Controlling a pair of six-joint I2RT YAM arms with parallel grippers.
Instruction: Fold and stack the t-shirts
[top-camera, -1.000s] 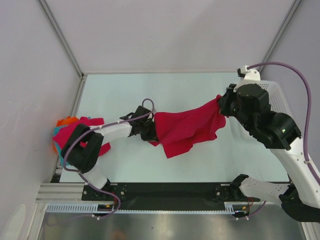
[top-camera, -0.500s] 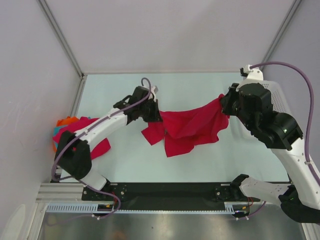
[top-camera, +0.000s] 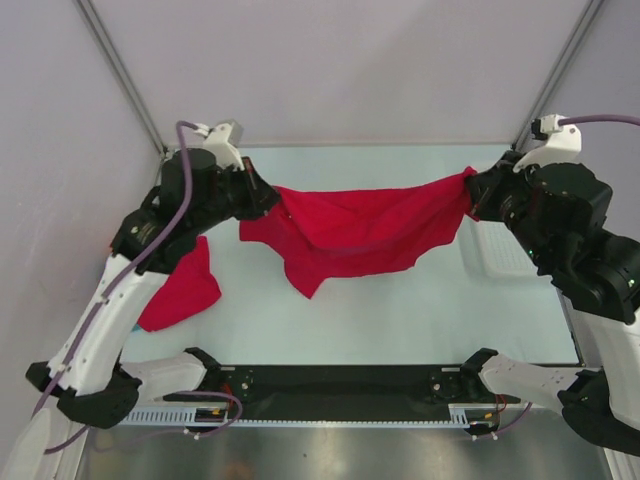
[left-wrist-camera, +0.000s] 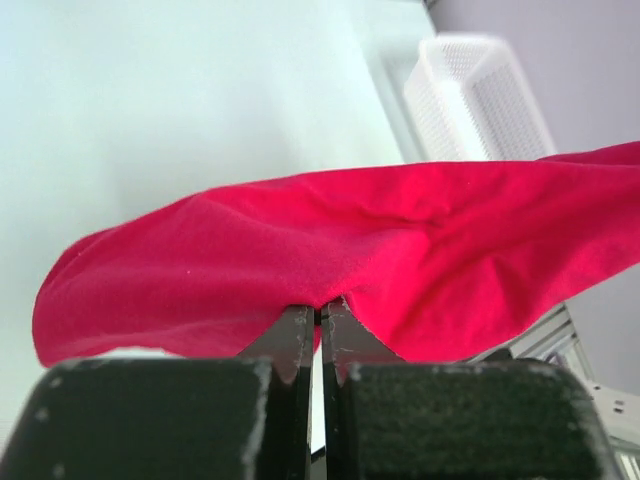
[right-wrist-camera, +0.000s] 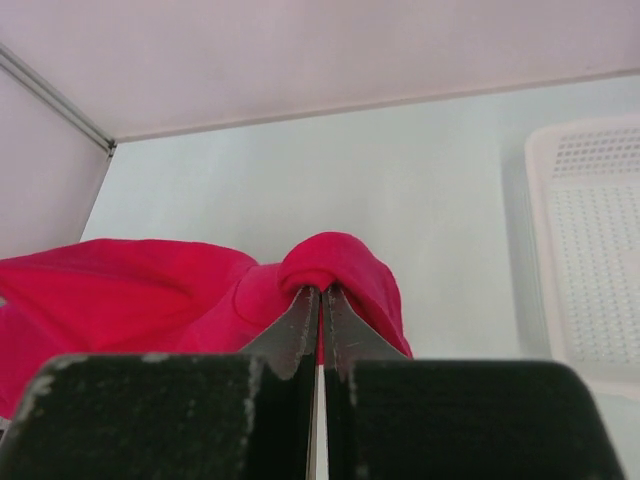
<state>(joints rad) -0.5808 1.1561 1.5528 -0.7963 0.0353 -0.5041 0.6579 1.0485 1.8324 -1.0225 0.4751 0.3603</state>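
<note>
**Shirt held up, no fold yet**

Top: red t-shirt (top-camera: 360, 225) stretched betw. left claw (top-camera: 262, 198) and right claw (top-camera: 470, 190), over bench (top-camera: 400, 310). The second shirt (top-camera: 185, 285) lies folded at left.
L wrist: claw clamped on shirt edge.
R wrist: same, cloth bunched.
Folding and stacking look partly done.

Pale grey walls (top-camera: 350, 60) enclose a light, glossy table (top-camera: 400, 320).

Red tee (top-camera: 350, 225) spread aloft; 2nd tee (top-camera: 180, 290) folded.
</note>
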